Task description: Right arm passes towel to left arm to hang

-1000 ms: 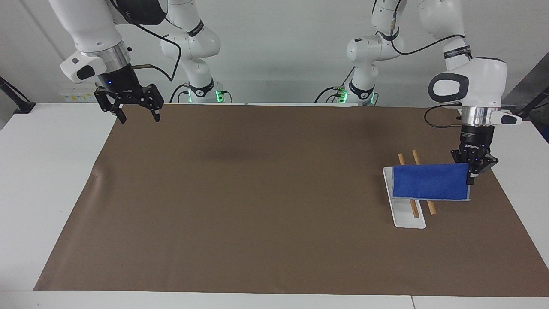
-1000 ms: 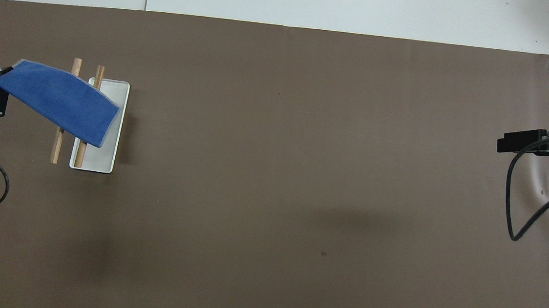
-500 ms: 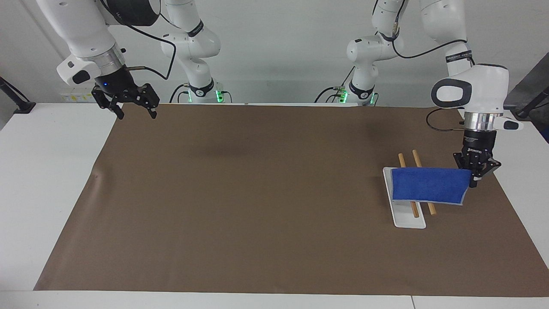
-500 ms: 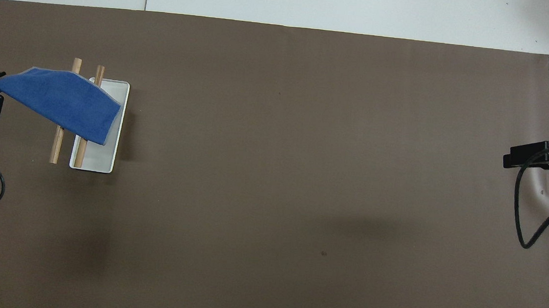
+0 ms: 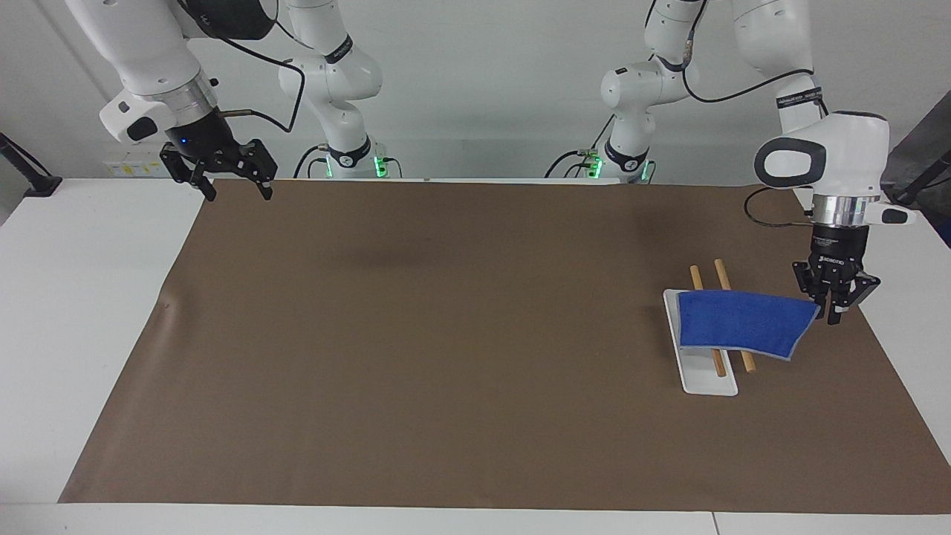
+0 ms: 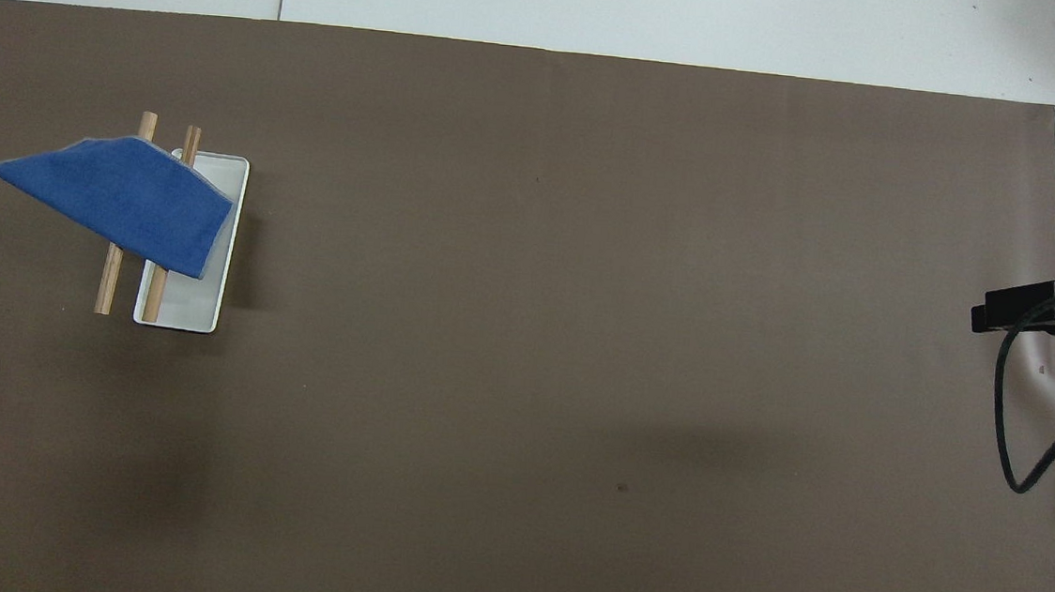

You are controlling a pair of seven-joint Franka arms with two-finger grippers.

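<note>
Towel (image 5: 743,323) draped over rack rods (image 5: 709,327), beside left gripper (image 5: 833,308), jaws apart; right gripper (image 5: 226,182) waits, jaws apart.

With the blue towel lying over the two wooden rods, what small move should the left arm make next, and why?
Probably back the left end effector away from the towel. Its fingers look open beside the blue towel's corner, and the towel lies draped across both wooden rods of the white rack.

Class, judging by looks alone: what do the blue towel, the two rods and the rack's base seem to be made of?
Towel: soft terry-like cloth, matte, sagging over the rods.
Rods: probably bare wood, tan and dull.
Rack base: smooth white, likely plastic or painted metal; cannot tell which.
</note>
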